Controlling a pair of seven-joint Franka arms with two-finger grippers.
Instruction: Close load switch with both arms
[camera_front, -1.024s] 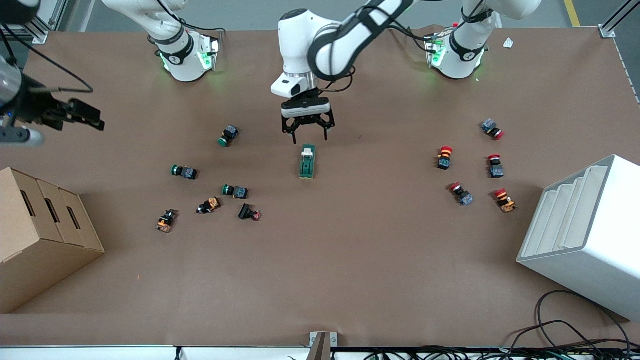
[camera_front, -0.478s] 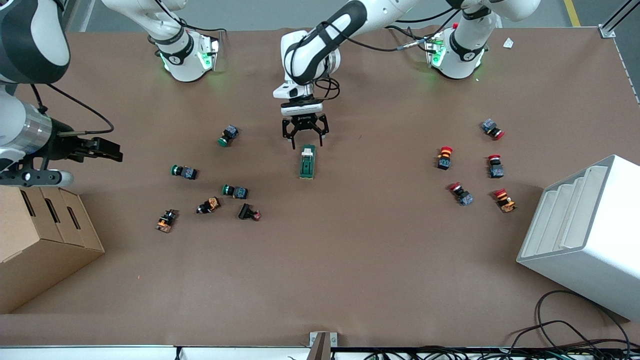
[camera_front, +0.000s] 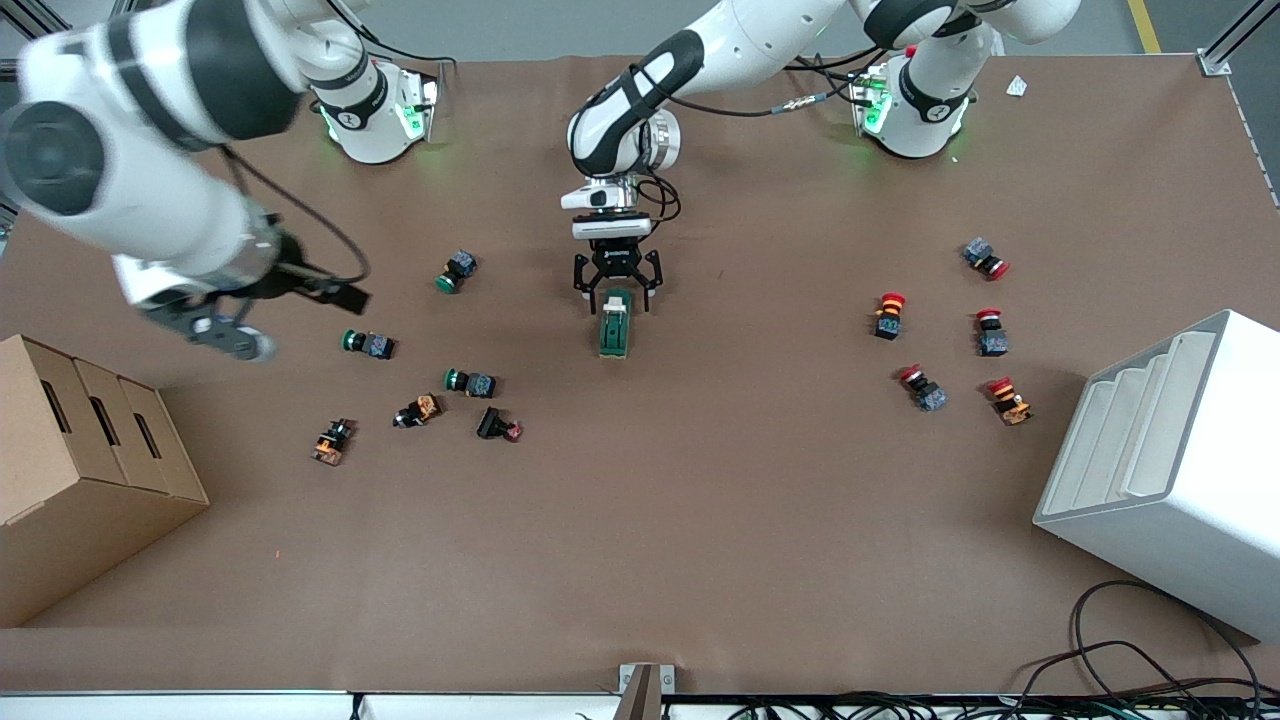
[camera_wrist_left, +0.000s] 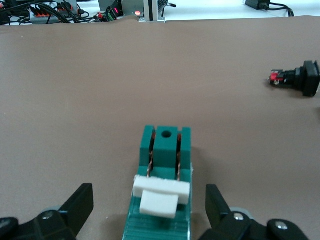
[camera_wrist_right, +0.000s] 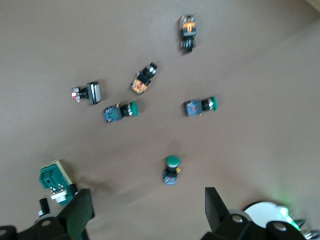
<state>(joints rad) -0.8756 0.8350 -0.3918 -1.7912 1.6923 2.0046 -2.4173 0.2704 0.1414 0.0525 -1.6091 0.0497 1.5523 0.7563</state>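
Note:
The load switch (camera_front: 615, 325), a dark green block with a white lever (camera_wrist_left: 161, 192), lies on the brown table near its middle. My left gripper (camera_front: 616, 290) is open and low over the switch's end farther from the front camera. Its fingers (camera_wrist_left: 80, 205) stand on either side of the lever end without touching it. My right gripper (camera_front: 340, 296) is open and empty in the air over the table toward the right arm's end, above the green-capped buttons. The right wrist view shows its fingers (camera_wrist_right: 80, 214) wide apart, and the switch (camera_wrist_right: 52, 177) off to one side.
Green-capped buttons (camera_front: 457, 270) (camera_front: 368, 344) and other small buttons lie scattered toward the right arm's end. Red-capped buttons (camera_front: 889, 313) lie toward the left arm's end. A cardboard box (camera_front: 80, 450) and a white rack (camera_front: 1170, 470) stand at the table's ends.
My left gripper has come down and toward the switch until its fingers flank the lever end. My right arm has swung in from the table's edge toward the middle.

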